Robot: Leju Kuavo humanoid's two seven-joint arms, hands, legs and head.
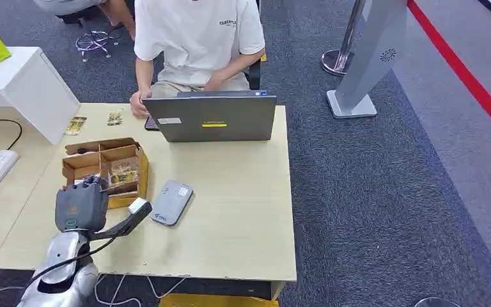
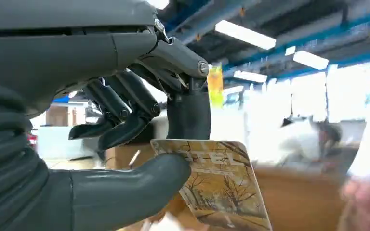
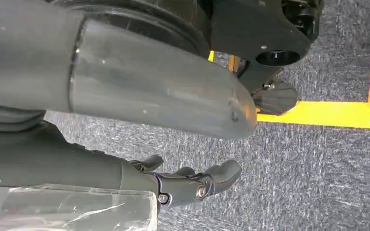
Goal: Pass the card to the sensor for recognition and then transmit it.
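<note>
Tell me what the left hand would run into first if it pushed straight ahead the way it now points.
Probably the cardboard box: the left hand, pinching a card, points right at its near wall, though depth is unclear.

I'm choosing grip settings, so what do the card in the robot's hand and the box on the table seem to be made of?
The card, pinched by the left hand, looks like thin, stiff plastic or coated paper: flat, rounded corner, printed tree picture with a slight sheen. The box looks like plain corrugated cardboard: matte brown, folded flaps and dividers.

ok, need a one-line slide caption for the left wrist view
Left hand pinches a printed card between thumb and finger, above the cardboard box, before the sensor pass.
</note>
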